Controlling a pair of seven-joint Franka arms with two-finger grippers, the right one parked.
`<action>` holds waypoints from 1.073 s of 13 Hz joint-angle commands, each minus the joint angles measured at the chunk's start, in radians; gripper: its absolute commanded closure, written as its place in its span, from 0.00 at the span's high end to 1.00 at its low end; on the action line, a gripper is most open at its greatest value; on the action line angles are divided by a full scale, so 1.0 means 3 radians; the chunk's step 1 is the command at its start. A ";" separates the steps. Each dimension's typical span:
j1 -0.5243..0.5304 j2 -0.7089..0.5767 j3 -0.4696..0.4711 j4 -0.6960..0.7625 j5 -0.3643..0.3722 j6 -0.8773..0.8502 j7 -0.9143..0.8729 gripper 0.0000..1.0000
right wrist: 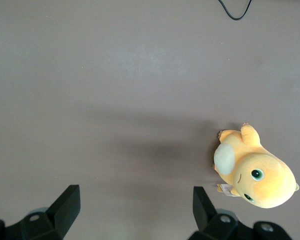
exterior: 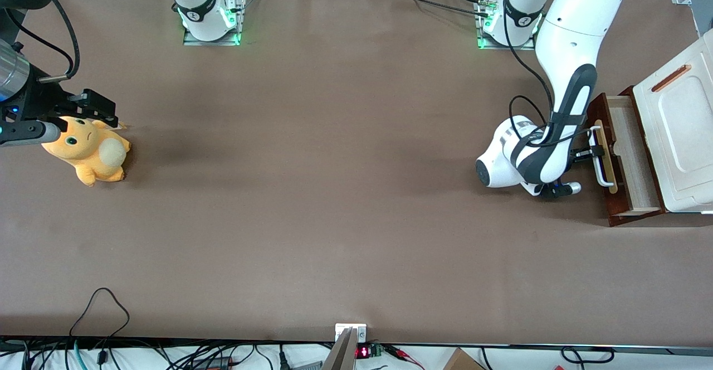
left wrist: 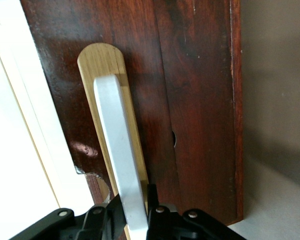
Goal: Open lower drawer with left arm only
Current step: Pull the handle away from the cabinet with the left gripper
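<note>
Nearest the front camera, a black cable (exterior: pixel 99 308) loops on the brown table (exterior: pixel 312 191). Farther in, toward the parked arm's end, an orange plush toy (exterior: pixel 89 150) lies on its side. Toward the working arm's end, the lower drawer (exterior: pixel 626 155) sits pulled partly out of the white cabinet (exterior: pixel 677 136) — light wood inside showing, dark reddish-brown front facing the arm. The left arm (exterior: pixel 562 80) bends down low to the table, its gripper (exterior: pixel 595 151) right at the drawer front. In the left wrist view the gripper (left wrist: pixel 136 214) is clenched on the white handle (left wrist: pixel 119 150) — black fingers (left wrist: pixel 155 207) pressed against either side of the bar, which stands on the pale wood strip (left wrist: pixel 102 60). Farthest back, the arm bases (exterior: pixel 210 16) glow green at the table edge.
</note>
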 commanded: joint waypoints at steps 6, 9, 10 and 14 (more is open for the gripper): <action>-0.0175 -0.0010 0.0017 0.0115 -0.0225 -0.0033 0.0027 0.17; -0.0201 -0.0005 0.0017 0.0120 -0.0261 -0.0038 -0.0008 0.17; -0.0206 -0.0005 0.0017 0.0120 -0.0266 -0.0038 -0.0019 0.17; -0.0277 -0.0005 0.0022 0.0120 -0.0347 -0.0038 -0.0029 0.17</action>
